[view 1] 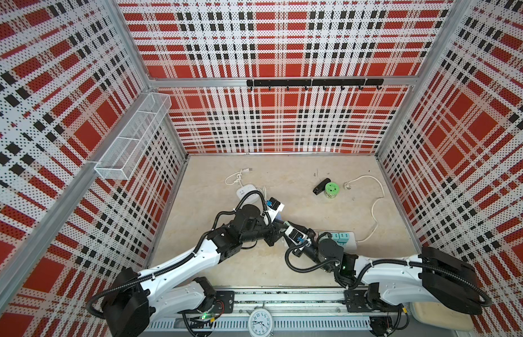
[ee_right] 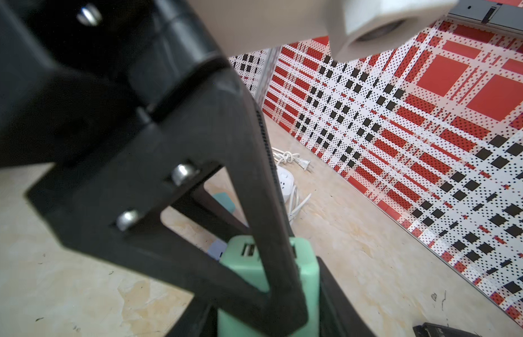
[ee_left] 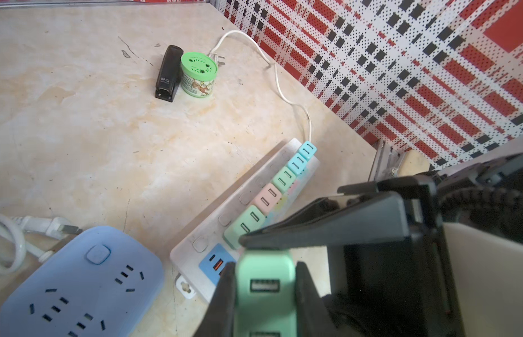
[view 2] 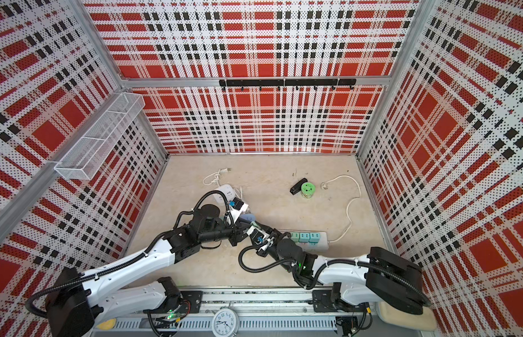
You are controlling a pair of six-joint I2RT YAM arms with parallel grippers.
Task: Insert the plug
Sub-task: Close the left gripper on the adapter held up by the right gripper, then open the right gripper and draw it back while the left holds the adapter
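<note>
Mint plug (ee_left: 264,294), clamped in closed left gripper (ee_left: 266,270), likewise pinched by right gripper (ee_right: 283,280); white power strip (ee_left: 193,256) just beyond fingertips

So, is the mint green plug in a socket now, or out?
Out. The left gripper and right gripper both grip the plug off the end of the white power strip, in no socket.
</note>
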